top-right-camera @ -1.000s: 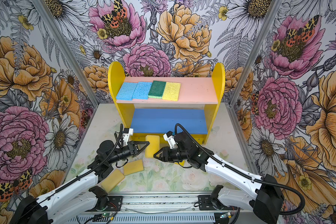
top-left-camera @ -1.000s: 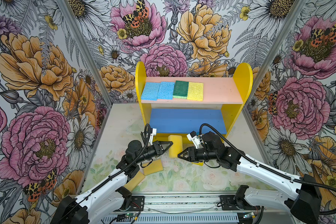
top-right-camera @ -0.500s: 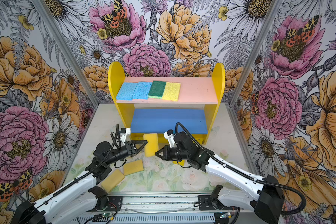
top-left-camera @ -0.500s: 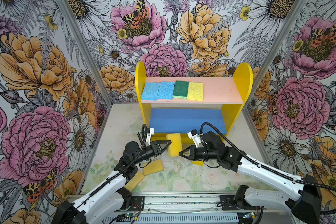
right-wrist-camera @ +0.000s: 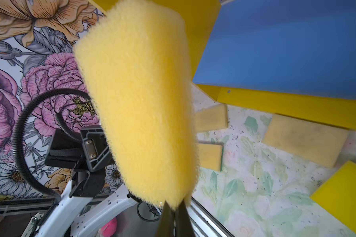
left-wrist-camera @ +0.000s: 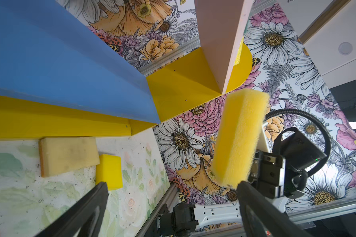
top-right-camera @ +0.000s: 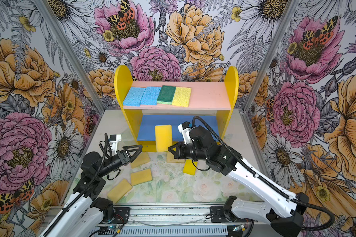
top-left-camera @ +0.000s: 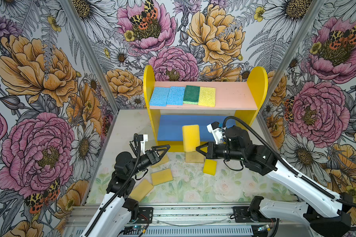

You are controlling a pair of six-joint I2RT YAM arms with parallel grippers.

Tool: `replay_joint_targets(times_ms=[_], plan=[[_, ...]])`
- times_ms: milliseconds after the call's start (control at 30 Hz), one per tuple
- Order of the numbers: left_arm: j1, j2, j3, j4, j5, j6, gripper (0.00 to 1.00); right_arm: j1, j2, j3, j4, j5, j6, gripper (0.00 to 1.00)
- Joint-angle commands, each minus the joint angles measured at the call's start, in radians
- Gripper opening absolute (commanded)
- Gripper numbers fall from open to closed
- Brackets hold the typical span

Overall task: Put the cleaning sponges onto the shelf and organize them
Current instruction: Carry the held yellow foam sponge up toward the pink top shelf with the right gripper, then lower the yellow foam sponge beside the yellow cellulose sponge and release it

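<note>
While the right gripper (top-left-camera: 197,148) pinches its jaws tight on the lower end of the held sponge (top-left-camera: 191,137), the left gripper (top-left-camera: 162,151) stands just beside that sponge with its jaws spread wide and nothing between them. The held sponge is a yellow one standing on end in the air, right in front of the shelf (top-left-camera: 257,82). It is up near the height of the pink upper board, well above the blue lower board (top-left-camera: 171,127), and that board is bare. Up on the pink upper board (top-left-camera: 232,96), four sponges lie flat in a row from the shelf's left panel toward its middle: the first blue sponge (top-left-camera: 158,96), the second blue sponge (top-left-camera: 175,95), the green sponge (top-left-camera: 191,94) and the pale yellow sponge (top-left-camera: 207,96). The right half of that board is free. On the table (top-left-camera: 193,188) in front of the shelf, five more wait. The foot-side tan sponge (top-left-camera: 193,158) lies close against the shelf's base, and the bright yellow sponge (top-left-camera: 210,166) sits just in front of it. The half-hidden tan sponge (top-left-camera: 161,161) lies under the left gripper. The middle tan sponge (top-left-camera: 161,176) and the far tan sponge (top-left-camera: 141,189) lie farther out from the shelf. By this count the job looks under halfway: four are shelved, one is in hand and about to be placed, and five are still to be picked up.
</note>
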Motion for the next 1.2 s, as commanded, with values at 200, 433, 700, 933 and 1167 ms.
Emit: replay_joint_targets(times_ms=[200,433,700,933,1167], plan=[[0.048,-0.069,-0.015,-0.146,0.035,0.040,0.99,-0.129,0.196,0.603,-0.451,0.181,-0.140,0.00],[0.060,-0.082,0.026,-0.271,0.043,0.111,0.99,-0.278,0.562,1.285,-0.916,0.250,-0.271,0.00],[0.064,-0.084,0.009,-0.291,0.053,0.115,0.99,-0.428,0.647,1.343,-0.965,0.132,-0.296,0.00],[0.073,-0.064,0.002,-0.279,0.061,0.115,0.99,-0.483,0.628,1.278,-0.924,0.087,-0.305,0.00],[0.082,-0.058,-0.011,-0.269,0.064,0.108,0.99,-0.512,0.629,1.279,-0.895,0.024,-0.303,0.00]])
